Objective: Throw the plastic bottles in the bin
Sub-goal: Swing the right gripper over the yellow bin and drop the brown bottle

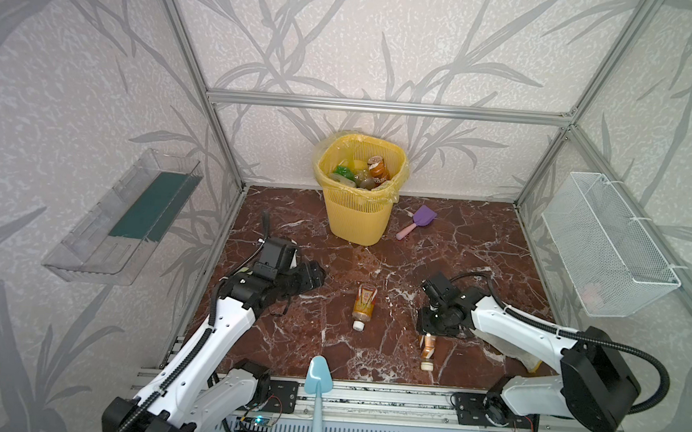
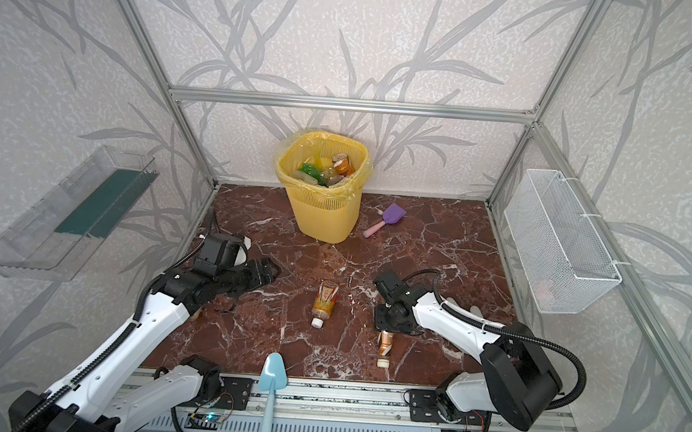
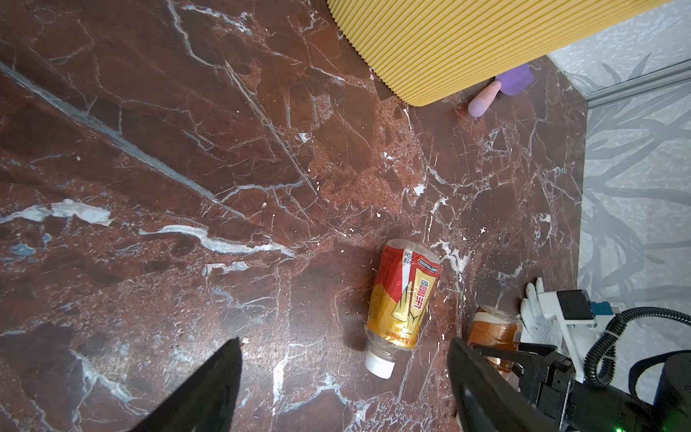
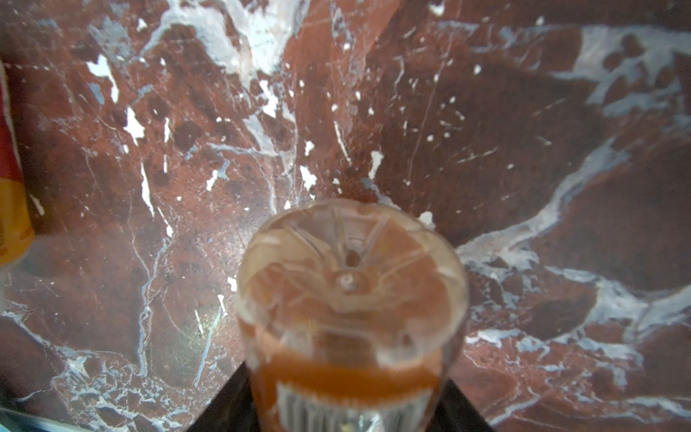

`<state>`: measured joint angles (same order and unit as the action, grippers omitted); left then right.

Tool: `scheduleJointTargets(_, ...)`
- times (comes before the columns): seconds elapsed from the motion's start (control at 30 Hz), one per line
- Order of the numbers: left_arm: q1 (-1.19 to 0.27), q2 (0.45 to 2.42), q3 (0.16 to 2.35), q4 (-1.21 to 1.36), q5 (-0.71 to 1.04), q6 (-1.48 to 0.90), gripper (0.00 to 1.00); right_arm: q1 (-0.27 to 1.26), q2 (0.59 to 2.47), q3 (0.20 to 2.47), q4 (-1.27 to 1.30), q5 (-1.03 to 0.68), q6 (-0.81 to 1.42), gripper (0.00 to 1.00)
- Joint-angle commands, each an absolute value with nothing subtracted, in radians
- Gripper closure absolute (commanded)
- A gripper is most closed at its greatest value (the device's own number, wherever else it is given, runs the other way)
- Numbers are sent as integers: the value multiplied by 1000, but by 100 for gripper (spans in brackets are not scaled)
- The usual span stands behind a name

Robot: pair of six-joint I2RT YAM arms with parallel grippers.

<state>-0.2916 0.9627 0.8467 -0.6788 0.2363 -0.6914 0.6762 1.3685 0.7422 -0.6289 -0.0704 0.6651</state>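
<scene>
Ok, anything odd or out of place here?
The blue shovel lies half off the floor, handle out over the front rail. The middle bottle looks dented at its base. No spill that I can see.

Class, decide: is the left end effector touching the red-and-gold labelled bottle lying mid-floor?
Apart. In both top views bare marble floor separates the left end effector from the red-and-gold labelled bottle; the left wrist view shows its fingers open, clear of it.

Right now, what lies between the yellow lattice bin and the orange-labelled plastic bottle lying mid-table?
Nothing: just bare red-brown marble tabletop between the yellow lattice bin and the orange-labelled plastic bottle, in both top views.
</scene>
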Motion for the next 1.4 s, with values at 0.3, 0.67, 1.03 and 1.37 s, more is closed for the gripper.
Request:
scheduleJointTargets(0.3, -286, 960, 840, -672, 230, -687, 14, 662, 1294, 1010, -622, -58, 657, 43)
scheduleJointTargets(0.67, -287, 924, 981, -741, 230, -721, 14, 543, 2197, 3018, -935, -15, 571, 23)
scheduleJointTargets(1.03, -284, 885, 950, -765, 167, -696, 14, 526, 1731, 2099, -626, -11, 568, 3)
scheduleJointTargets(1.37, -285, 887, 845, -692, 255, -707, 14, 513, 1194, 1177, -481, 22, 675, 8)
